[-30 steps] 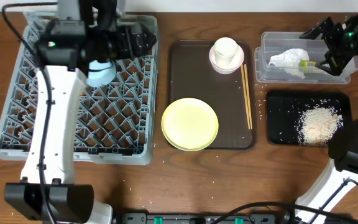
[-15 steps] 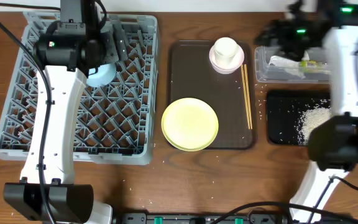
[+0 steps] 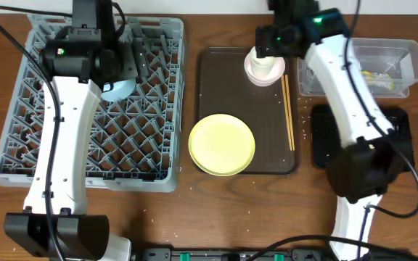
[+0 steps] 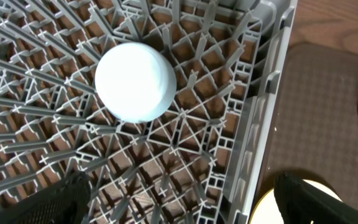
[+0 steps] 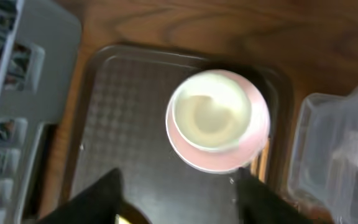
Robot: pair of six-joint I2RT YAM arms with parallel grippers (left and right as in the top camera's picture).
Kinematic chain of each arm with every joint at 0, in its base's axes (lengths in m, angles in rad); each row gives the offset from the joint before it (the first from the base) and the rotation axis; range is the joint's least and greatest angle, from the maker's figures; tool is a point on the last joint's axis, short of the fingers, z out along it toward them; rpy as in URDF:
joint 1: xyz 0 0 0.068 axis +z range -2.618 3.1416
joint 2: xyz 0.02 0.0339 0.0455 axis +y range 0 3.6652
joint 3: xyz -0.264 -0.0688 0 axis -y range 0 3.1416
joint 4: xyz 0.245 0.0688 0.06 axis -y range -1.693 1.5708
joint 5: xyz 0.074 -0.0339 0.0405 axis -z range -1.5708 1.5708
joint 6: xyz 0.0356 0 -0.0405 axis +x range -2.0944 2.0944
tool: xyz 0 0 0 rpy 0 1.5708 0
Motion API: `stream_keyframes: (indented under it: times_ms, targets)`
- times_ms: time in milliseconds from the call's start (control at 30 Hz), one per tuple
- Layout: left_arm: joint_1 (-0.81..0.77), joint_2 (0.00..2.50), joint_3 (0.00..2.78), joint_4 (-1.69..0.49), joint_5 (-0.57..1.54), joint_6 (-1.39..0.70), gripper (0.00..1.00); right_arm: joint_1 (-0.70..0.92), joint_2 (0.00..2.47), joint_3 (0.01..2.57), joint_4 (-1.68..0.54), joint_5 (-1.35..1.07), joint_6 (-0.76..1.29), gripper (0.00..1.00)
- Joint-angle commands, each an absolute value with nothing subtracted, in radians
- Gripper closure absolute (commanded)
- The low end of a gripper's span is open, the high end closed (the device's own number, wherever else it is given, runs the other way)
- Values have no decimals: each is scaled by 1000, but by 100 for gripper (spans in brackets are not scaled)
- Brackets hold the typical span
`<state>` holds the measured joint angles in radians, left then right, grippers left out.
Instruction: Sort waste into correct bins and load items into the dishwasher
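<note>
**Left.** Grey rack (image 3: 85, 138) on the table (image 3: 267, 210). The left gripper (image 4: 179, 193) hangs above the rack's far right part. Its fingers (image 4: 58, 199) are spread wide, with nothing between them. Blue bowl (image 4: 135, 81): inside the rack near its far right corner, resting among the pegs and apart from both fingers. It shows a smooth rounded face and seems to lie mouth down. In the overhead view the left arm covers most of it.

**Centre.** Brown tray (image 3: 223, 83), just beside the rack. Plate (image 3: 222, 143): at the tray's near left corner, its edge overhanging the rim toward the rack. Pink bowl (image 5: 219, 162): at the tray's far right corner, with the cup (image 5: 211, 112) upright inside it. The right gripper (image 5: 179, 199) hovers over this pair. Its fingers (image 5: 95, 199) are well apart and empty, touching neither cup nor bowl; this wrist view is blurred. Chopsticks (image 3: 289, 112): lying side by side along the tray's right edge, on the near side of the bowl.

**Right.** Clear tub (image 3: 405, 58), beside the tray's far right corner, holding the wrapper (image 3: 377, 75). The right arm crosses the tub's left end. Black tray (image 3: 319, 138): on the table on the near side of the tub, mostly hidden under the right arm.
</note>
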<state>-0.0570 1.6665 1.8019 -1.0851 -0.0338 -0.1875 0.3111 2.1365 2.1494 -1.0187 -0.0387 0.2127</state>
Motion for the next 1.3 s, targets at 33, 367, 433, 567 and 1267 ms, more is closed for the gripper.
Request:
stream_keyframes:
  times_ms: [33,367,433,567,1267]
  targets:
    - [-56,1673,1802,-1100,-54,-197,5,353,2221,2150,-955,35,213,54]
    - [-56,1673,1801,-1144,-54,-197,4,377,2347,2150,-898,64,213,50]
    - [-56,1673,1801,-1151,-54,-197,4,374,2366,2150,-901,64,212,54]
    - [-56,1673,1801,-1151,-54,-197,4,374,2375,2150,-910,64,212,72]
    - [-56,1673,1801,-1163,-53,-197,4,376,2255,2193,-995,34,223,99]
